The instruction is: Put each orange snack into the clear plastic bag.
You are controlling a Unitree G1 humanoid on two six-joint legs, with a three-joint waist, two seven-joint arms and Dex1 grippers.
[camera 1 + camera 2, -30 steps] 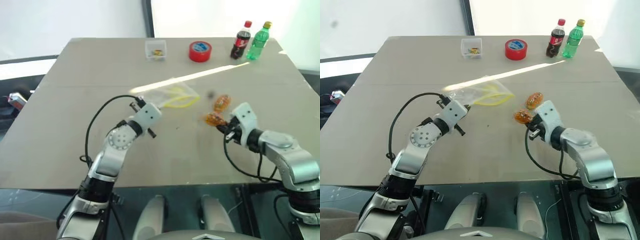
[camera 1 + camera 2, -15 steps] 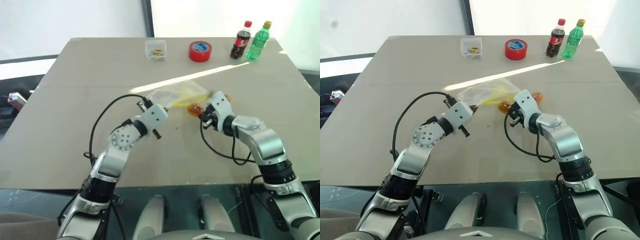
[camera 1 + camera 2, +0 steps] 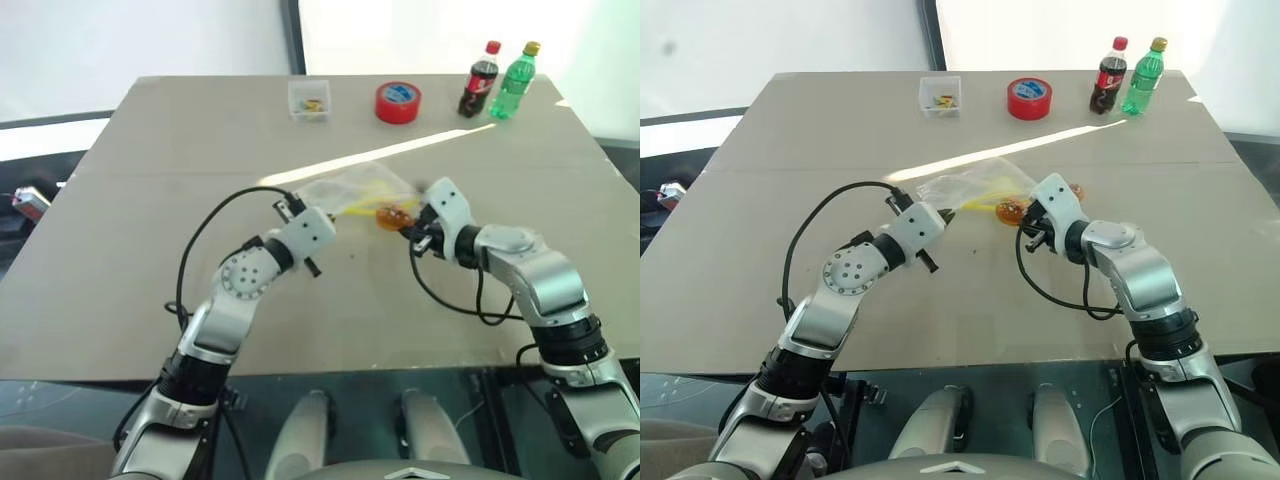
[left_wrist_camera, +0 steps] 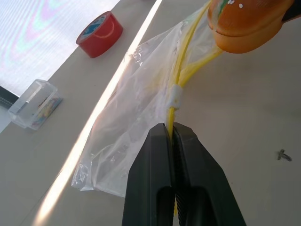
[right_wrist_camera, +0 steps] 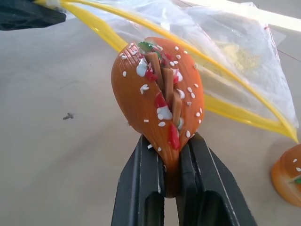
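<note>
Left gripper (image 4: pixel 173 134) is pinching the yellow seal strip of the clear plastic bag (image 4: pixel 141 101). Right gripper (image 5: pixel 171 150) clamps one orange snack (image 5: pixel 160 89) right at the bag's mouth; its wrist cam also catches the second snack (image 5: pixel 288 175) on the table (image 3: pixel 150 180) beside it.

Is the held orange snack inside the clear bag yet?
Out. The right gripper pinches the orange snack just at the clear plastic bag mouth, in front of its yellow seal strip.
</note>
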